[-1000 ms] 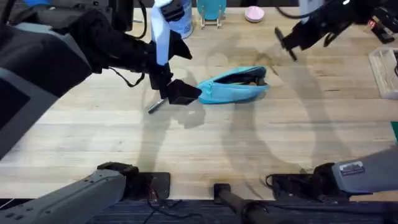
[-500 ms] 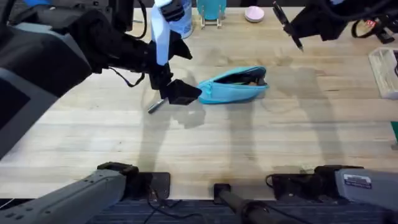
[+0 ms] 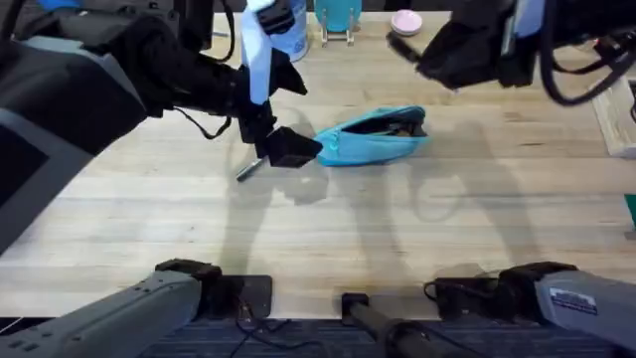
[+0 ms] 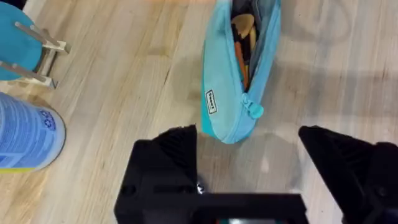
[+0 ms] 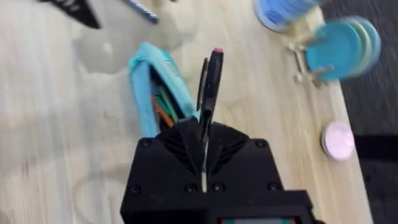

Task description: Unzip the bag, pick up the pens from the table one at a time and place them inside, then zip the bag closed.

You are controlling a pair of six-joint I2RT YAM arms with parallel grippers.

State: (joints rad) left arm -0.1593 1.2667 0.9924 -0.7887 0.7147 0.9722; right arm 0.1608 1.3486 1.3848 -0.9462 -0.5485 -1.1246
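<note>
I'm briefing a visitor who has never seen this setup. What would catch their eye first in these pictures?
Probably the light blue bag, lying unzipped mid-table with pencils showing inside. The right gripper, raised above it, is shut on a black pen with a red tip. The left gripper sits open at the bag's zipper-pull end, a silvery pen lying beside it on the table.

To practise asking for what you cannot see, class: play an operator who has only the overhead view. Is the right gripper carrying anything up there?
Observer: Yes. The right wrist view shows the right gripper shut on the black pen, red end pointing away from it.
Operator: Is the bag open enough?
Observer: The left wrist view shows the bag gaping, with slim orange and tan items inside.
Operator: And the left gripper?
Observer: The left gripper is open, its fingers on either side of the bag's end.
</note>
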